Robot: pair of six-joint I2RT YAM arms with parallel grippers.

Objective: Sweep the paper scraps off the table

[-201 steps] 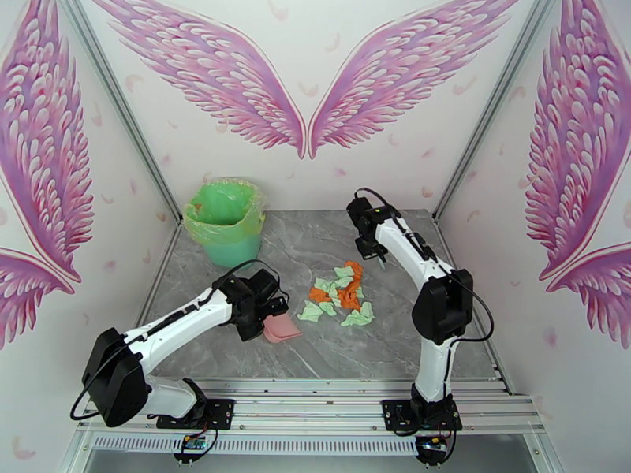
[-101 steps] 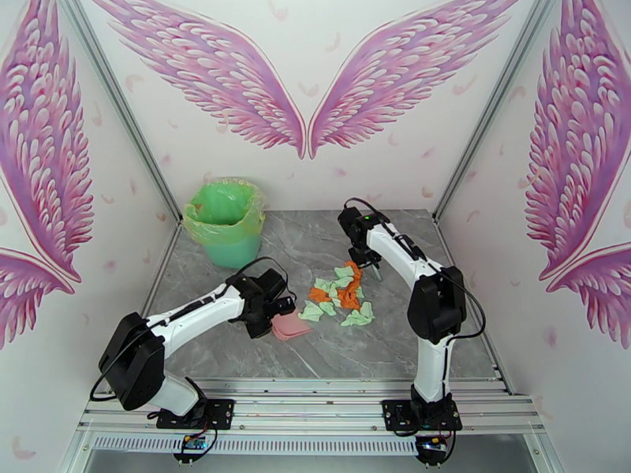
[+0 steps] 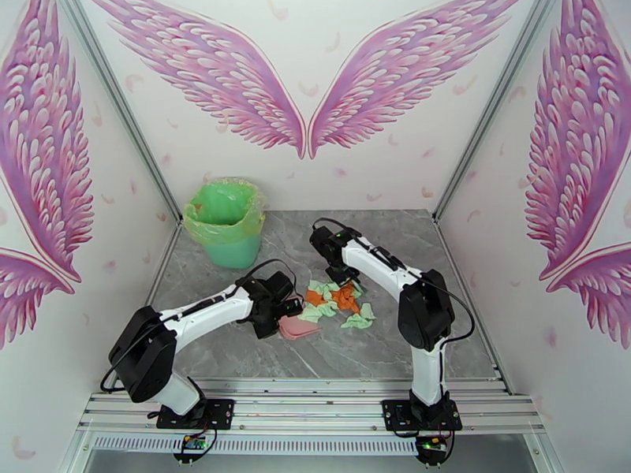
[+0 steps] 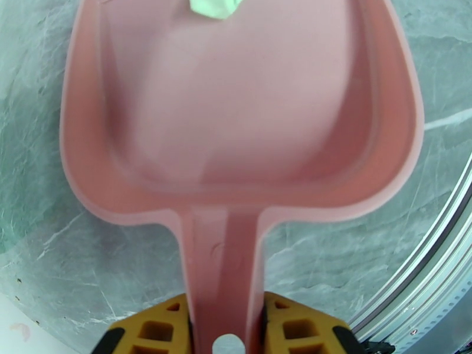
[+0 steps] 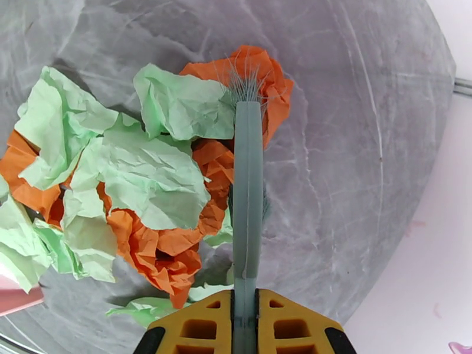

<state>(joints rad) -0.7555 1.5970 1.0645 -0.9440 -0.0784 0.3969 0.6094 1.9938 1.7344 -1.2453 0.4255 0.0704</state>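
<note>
The paper scraps [image 3: 337, 299], crumpled pale green and orange bits, lie bunched in a pile mid-table [image 3: 410, 340]. My left gripper [image 3: 272, 307] is shut on the handle of a pink dustpan [image 3: 298, 328], whose mouth touches the pile's left side. In the left wrist view the dustpan [image 4: 236, 113] lies flat on the table, its handle between my left gripper [image 4: 227, 318], and one green scrap [image 4: 215, 4] sits at its lip. My right gripper [image 3: 341, 271] is shut on a small grey-green brush [image 5: 248, 190]. Its bristles press against the scraps [image 5: 147, 184] from the far right side.
A green bin with a green liner [image 3: 226, 222] stands at the table's back left corner. A metal frame rail [image 3: 315, 384] runs along the near edge. A corner of the dustpan [image 5: 15, 293] peeks in at the lower left of the right wrist view.
My right arm has swung left, and the brush has pushed the scraps into a tighter pile towards the dustpan. My left arm has slid the dustpan right, up to the pile.
</note>
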